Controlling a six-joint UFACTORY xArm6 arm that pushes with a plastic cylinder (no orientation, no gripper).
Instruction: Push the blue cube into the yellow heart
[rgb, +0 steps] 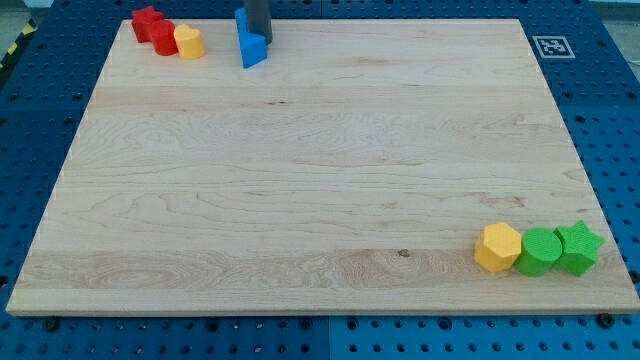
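The small blue plastic block (250, 47) is sitting close to the far edge of the pale wooden board (320, 180), a little left of that edge's middle, toward the view's top. A separate blue triangular block is partly hiding it from this angle, so whether it is a true cube is hard to tell. The dark straight rod is coming down from the view's top, and my tip (262, 41) is resting right against the blue block's right side; the very end is partly hidden behind the triangular block, so actual contact cannot be confirmed. There are no jaws here to open or close, and the rod is gripping nothing; it is only able to shove.

The small yellow plastic heart (188, 42) is lying near the board's far left corner, left of the blue block with a short bare gap between them. A red cylinder-like block (164, 35) is touching the heart's left side, and a red star-shaped block (147, 22) is sitting just beyond that.

The blue block is looking light, rigid and smooth, so it is likely to slide easily on the wood and to spin if pushed off-centre. The sound contact place is the middle of its right face, pushing straight left along the far edge.

Near the board's near right corner a yellow hexagonal block (497, 247), a green round block (541, 251) and a green star block (579, 246) are sitting in a touching row, well apart from the work.
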